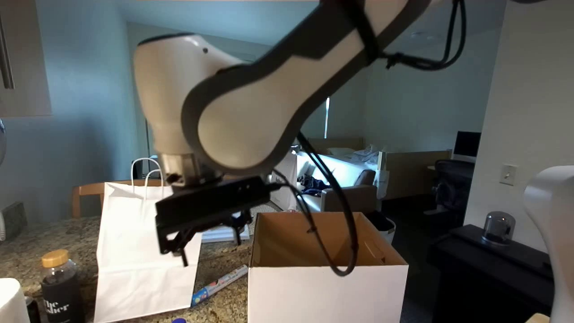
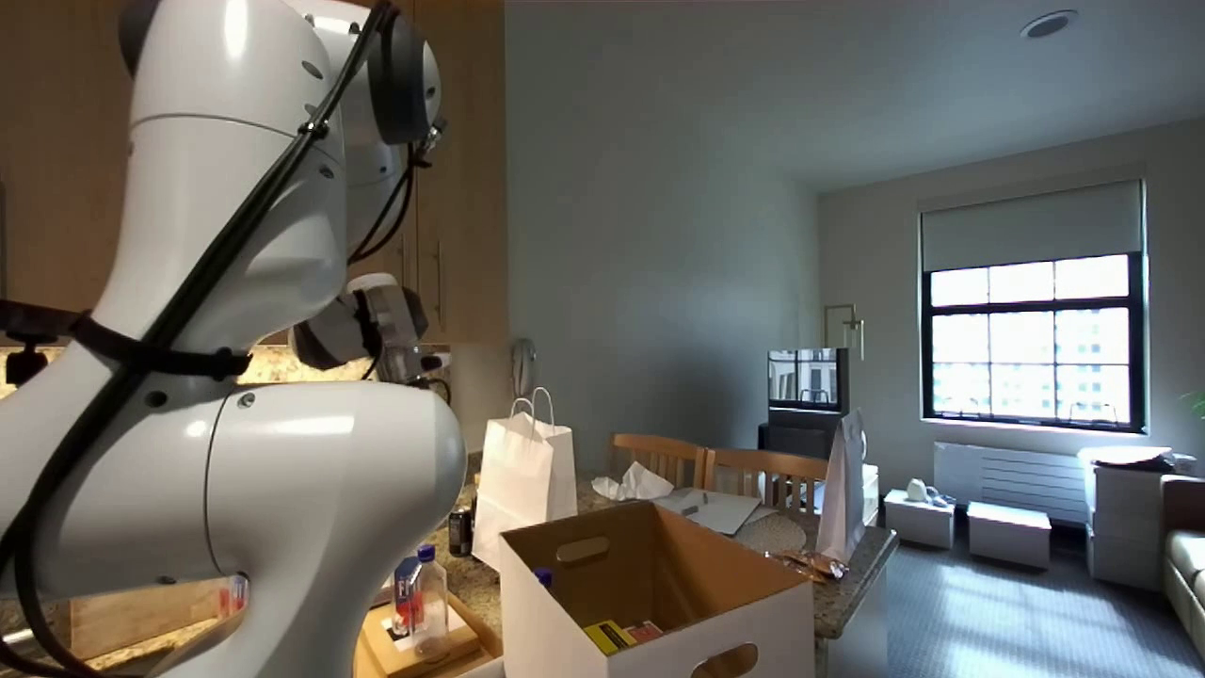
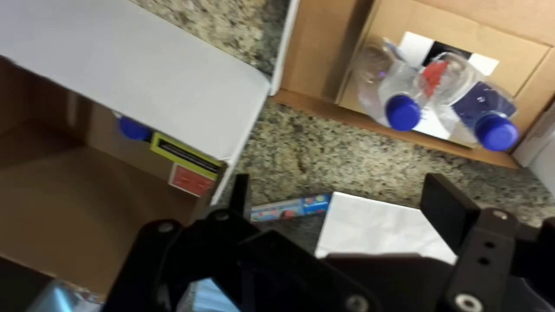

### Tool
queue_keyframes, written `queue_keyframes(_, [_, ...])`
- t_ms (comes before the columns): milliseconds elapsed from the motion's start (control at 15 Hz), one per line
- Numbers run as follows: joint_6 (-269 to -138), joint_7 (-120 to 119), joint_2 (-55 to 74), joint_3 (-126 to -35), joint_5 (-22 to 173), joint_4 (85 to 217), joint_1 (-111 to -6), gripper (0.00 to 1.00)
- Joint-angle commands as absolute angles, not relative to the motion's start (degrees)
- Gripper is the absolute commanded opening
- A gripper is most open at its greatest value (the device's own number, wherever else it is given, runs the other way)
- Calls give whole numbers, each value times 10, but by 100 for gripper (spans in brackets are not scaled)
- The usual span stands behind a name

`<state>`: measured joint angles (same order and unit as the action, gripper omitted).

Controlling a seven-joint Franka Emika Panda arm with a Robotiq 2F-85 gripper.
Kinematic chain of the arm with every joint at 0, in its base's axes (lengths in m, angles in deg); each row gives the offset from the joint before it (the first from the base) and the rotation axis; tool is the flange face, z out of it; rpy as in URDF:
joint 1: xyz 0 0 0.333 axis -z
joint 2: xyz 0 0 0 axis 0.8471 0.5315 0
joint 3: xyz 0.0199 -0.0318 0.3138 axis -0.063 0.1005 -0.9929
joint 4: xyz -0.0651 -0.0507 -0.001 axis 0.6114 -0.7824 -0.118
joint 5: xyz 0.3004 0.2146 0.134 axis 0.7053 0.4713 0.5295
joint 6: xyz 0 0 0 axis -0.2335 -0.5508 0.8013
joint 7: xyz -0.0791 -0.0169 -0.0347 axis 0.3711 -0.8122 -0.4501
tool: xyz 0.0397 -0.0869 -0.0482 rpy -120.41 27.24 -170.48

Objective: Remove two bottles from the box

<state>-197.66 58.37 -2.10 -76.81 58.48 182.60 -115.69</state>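
Note:
Large and open-topped, the box (image 1: 325,294) has white outer walls and a brown inside. A blue bottle cap (image 3: 133,128) shows inside it against the wall; the rest of that bottle is hidden. Two clear bottles with blue caps stand outside the box, in a low brown cardboard tray. In the wrist view they are the left bottle (image 3: 392,89) and the right bottle (image 3: 481,102); an exterior view shows them as well, partly overlapping (image 2: 430,607). My gripper (image 3: 342,203) hangs above the counter beside the box, its fingers wide apart and nothing between them. It is open.
A yellow packet (image 3: 186,151) and a red packet (image 3: 190,180) lie in the box. On the granite counter (image 3: 299,147) are a blue-capped tube (image 3: 290,208) and a white paper bag (image 1: 148,251) with handles. A dark labelled jar (image 1: 63,291) stands left of the bag.

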Motion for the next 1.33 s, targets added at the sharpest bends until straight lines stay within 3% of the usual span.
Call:
queue_keyframes(0, [-1879,496,-122,-826,661,1860,-1036,100])
queue_keyframes(400, [-1863,283,-198,-850,732,1870,-812,100])
queue_keyframes(733, [-1835,97,-181,-795,882,1852,-661,100])
queue_keyframes(1267, [-1762,33,-74,-759,1096,1824,-559,100])
